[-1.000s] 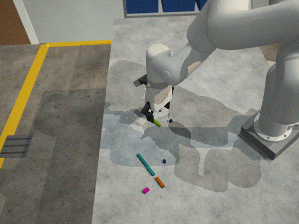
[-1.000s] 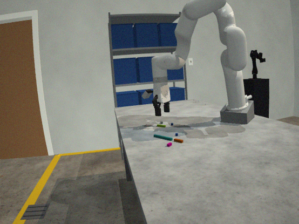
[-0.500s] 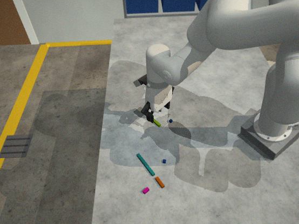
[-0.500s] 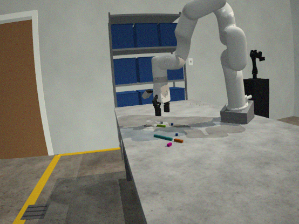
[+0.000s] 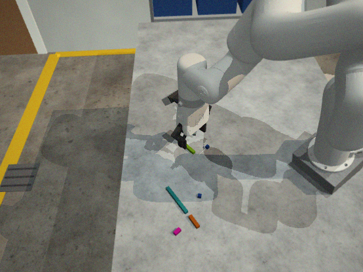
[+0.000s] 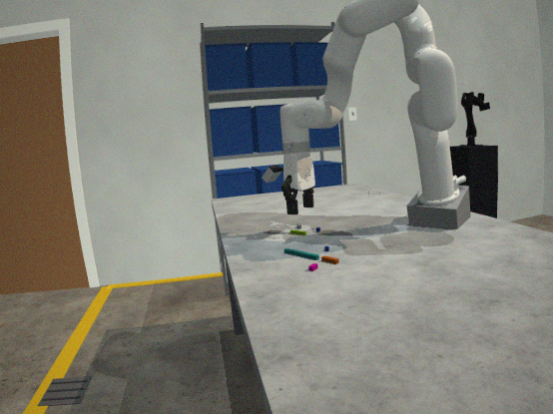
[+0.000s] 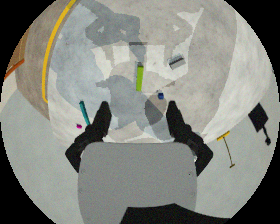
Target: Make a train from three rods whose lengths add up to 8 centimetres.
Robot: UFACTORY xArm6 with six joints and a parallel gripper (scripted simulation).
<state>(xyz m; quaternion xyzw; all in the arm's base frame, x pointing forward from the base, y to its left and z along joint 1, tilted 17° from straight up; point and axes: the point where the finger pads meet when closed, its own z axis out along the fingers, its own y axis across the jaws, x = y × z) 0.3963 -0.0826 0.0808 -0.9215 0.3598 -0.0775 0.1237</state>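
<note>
Gripper [image 6: 299, 206] is wide open and empty above the lime rod [image 5: 191, 149] near the counter's [image 5: 282, 243] far left edge; looks light, stiff and slippery, so I'd pinch its long sides mid-length.

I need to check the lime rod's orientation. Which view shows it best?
The wrist view: the lime rod lies unobstructed ahead of the open tool. In the top view the tool covers one end; the exterior view shows it small.

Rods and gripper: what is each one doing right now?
gripper: open, holding nothing, above the table.
lime rod: flat, under the gripper.
turquoise rod: flat, its end close to the orange rod.
orange rod: flat, near the turquoise rod's end.
magenta rod: flat, alone.
two blue rods: flat, apart.
</note>
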